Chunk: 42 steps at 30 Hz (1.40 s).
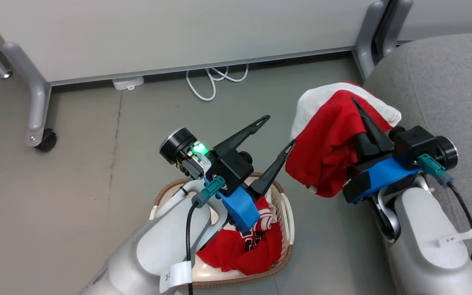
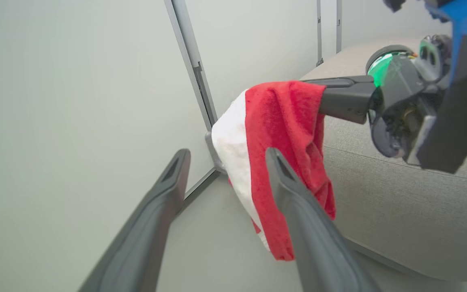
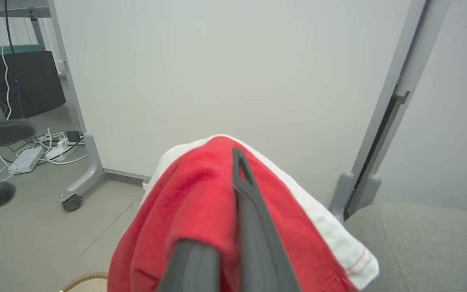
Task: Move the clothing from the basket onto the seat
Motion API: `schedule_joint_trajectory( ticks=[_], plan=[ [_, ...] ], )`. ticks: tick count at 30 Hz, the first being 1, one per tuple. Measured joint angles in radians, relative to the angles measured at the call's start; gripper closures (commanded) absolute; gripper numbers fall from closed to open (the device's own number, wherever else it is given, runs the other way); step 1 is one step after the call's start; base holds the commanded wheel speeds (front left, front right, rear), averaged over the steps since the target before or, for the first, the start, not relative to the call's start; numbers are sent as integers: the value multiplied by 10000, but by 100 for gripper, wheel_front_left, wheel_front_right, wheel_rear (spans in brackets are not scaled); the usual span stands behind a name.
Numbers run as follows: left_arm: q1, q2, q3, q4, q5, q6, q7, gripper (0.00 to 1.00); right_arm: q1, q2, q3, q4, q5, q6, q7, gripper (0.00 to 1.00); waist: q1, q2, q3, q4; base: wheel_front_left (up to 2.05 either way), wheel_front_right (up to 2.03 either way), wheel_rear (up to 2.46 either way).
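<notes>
My right gripper [image 1: 359, 108] is shut on a red garment with a white panel [image 1: 330, 139], held in the air beside the edge of the light-grey sofa [image 1: 445, 90]. The fabric drapes over its fingers [image 3: 243, 194] and hangs down [image 2: 286, 121]. More red clothing with a black-and-white print [image 1: 240, 250] lies in the cream basket [image 1: 288, 213] on the floor. My left gripper [image 1: 280, 131] hovers open above the basket with nothing in it, fingers [image 2: 168, 190] pointing towards the hanging garment.
A white partition stands behind on grey legs with castors [image 1: 41, 139]. White cables [image 1: 211, 82] and a power block [image 1: 128, 82] lie on the floor at its foot. A dark cabinet [image 3: 22, 81] stands further off. Another partition post [image 1: 369, 37] meets the sofa's corner.
</notes>
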Motion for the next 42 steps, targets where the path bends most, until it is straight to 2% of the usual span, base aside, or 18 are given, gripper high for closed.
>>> schedule_joint_trajectory(
  ticks=[13, 21, 25, 34, 37, 42],
  plan=[
    [191, 136, 46, -339, 92, 0, 0, 0, 909, -82, -1758, -1327, 4, 0, -2, 100, 0, 0, 468, -1482, 0, 0, 0],
    [198, 109, -339, -416, 98, 0, 0, 0, 1667, -59, -2915, -2272, 19, 0, 0, 100, 0, 0, 807, -2295, 0, 0, 0],
    [198, 90, -479, -426, 96, 0, 0, 0, 2140, 10, -3350, -2652, 35, 0, 0, 100, 0, 0, 932, -2547, 0, 0, 0],
    [198, 104, -284, -573, 178, 0, 0, 0, 2239, 169, -3400, -3032, 35, 0, 0, 100, 0, 0, 1035, -2699, 0, 0, 0],
    [191, 123, -213, -627, 211, 0, 0, 0, 2027, 173, -3392, -3164, 31, 0, 2, 100, 0, 0, 1105, -2704, 0, 0, 0],
    [-106, 305, 29, -848, 504, 0, 0, 0, 456, -8, -3659, -3739, 33, 0, 0, 100, -1, 0, 1662, -2714, 0, 0, 0]
  ],
)
